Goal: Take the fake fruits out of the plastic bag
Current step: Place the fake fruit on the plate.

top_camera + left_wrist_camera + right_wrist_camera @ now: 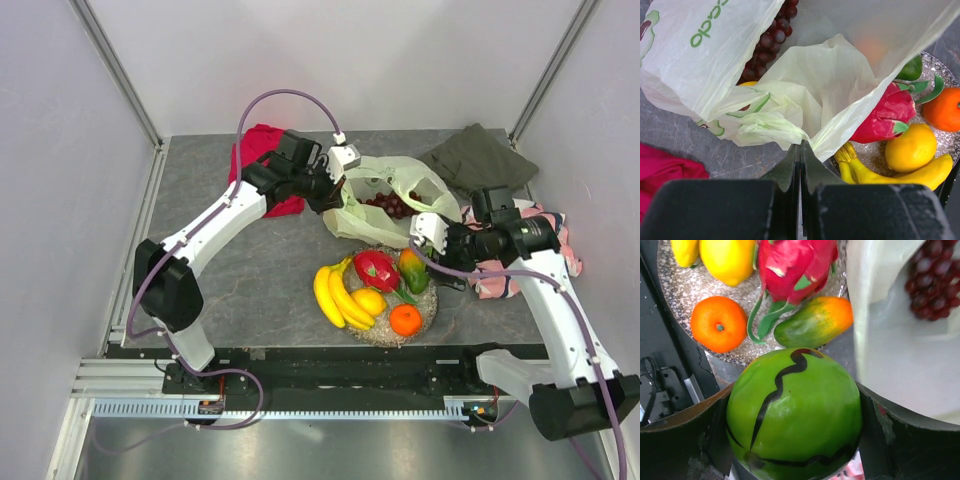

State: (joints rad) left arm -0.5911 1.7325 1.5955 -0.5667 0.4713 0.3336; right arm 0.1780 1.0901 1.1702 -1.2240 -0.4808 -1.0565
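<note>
On the round speckled dish (386, 337) lie a yellow banana bunch (335, 295), lemon (369, 300), orange (405, 319), red dragon fruit (376, 268) and mango (411, 268). Beyond, the right gripper (796, 440) clasps a green striped melon (790, 400). Farther, the left gripper (800, 150) pinches the pale translucent plastic bag (830, 85) holding dark purple grapes (770, 37).

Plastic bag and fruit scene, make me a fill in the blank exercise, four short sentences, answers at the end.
1. The right end effector grips the green striped ___.
2. The left end effector is shut on the edge of the plastic ___.
3. The dark purple fruit not yet taken out is the ___.
4. The red fruit on the dish is the ___ fruit.

Missing words: melon, bag, grapes, dragon.
</note>
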